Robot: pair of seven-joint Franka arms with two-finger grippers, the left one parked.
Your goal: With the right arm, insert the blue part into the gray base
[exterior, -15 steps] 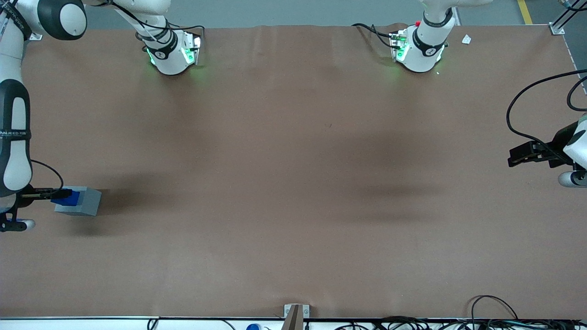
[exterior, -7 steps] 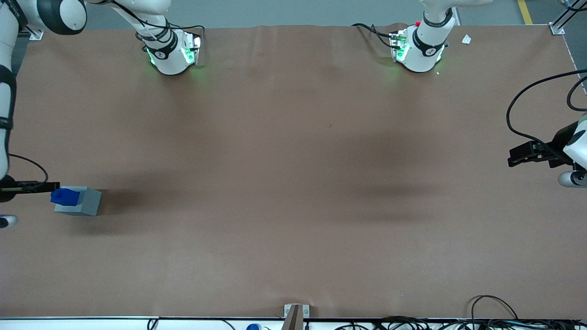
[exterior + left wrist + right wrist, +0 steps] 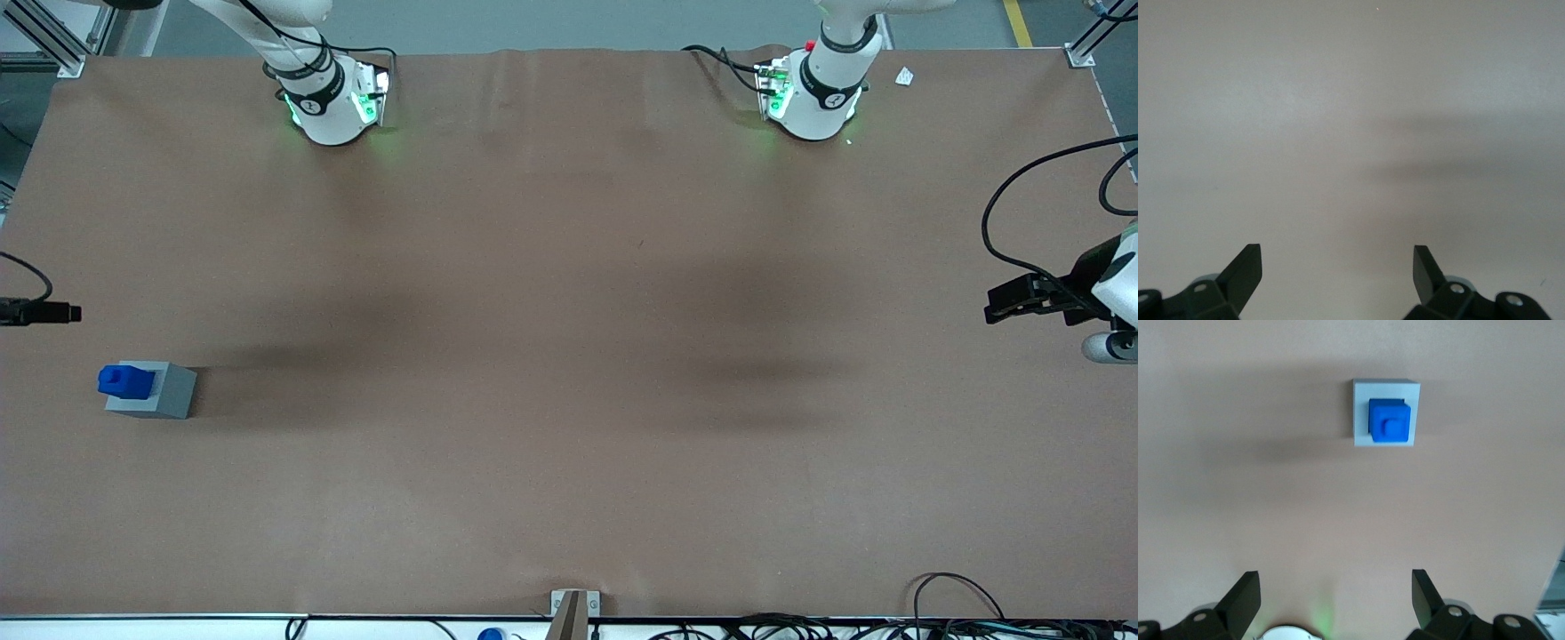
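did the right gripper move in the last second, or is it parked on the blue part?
Yes. The gripper has let go, fingers open, and pulled up and away from the blue part, which sits in the gray base, farther from the front camera.

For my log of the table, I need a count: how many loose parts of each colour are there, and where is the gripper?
Blue: 1, the blue part, seated in the gray base.
Gray: 1, the gray base.
Total: 2.
The gripper is open, above the parts and clear of them.
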